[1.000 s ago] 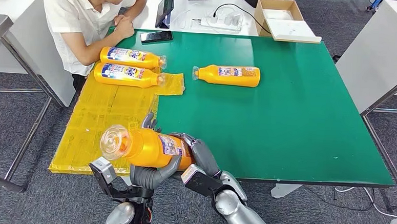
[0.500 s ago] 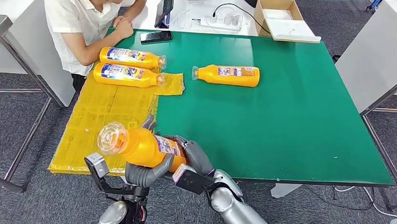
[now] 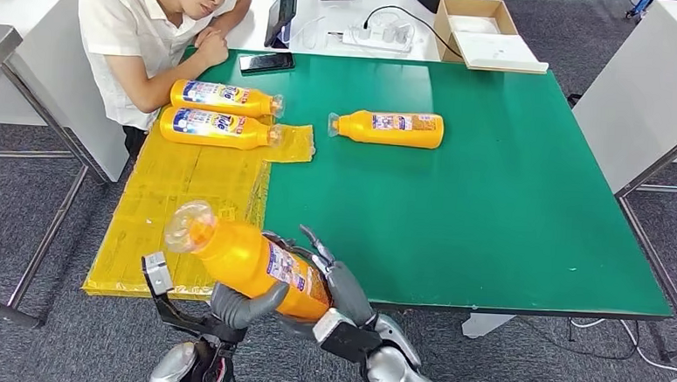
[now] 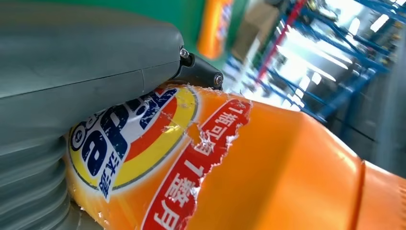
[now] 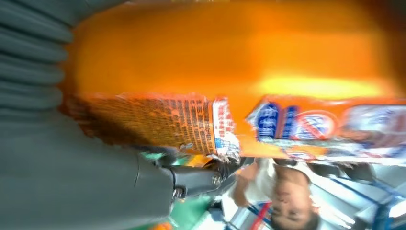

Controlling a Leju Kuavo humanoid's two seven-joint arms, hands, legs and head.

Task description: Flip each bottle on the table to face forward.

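Observation:
An orange bottle with a clear cap is held off the table's near edge, above the yellow sheet's corner, cap raised to the left. My left hand grips it from below; its label fills the left wrist view beside the thumb. My right hand is letting go of the base end, fingers partly lifted; the bottle lies against its palm. Two more orange bottles lie side by side on the yellow sheet. Another bottle lies on the green table.
A person sits at the table's far left corner, arms resting by the two bottles. A phone lies on the far edge. Behind it a white desk carries a power strip and a cardboard box.
The held bottle has tilted, its cap end rising and its base dropping toward me. Both hands have stayed at about the same height. My right hand's fingers have lifted somewhat. The person's head has turned.

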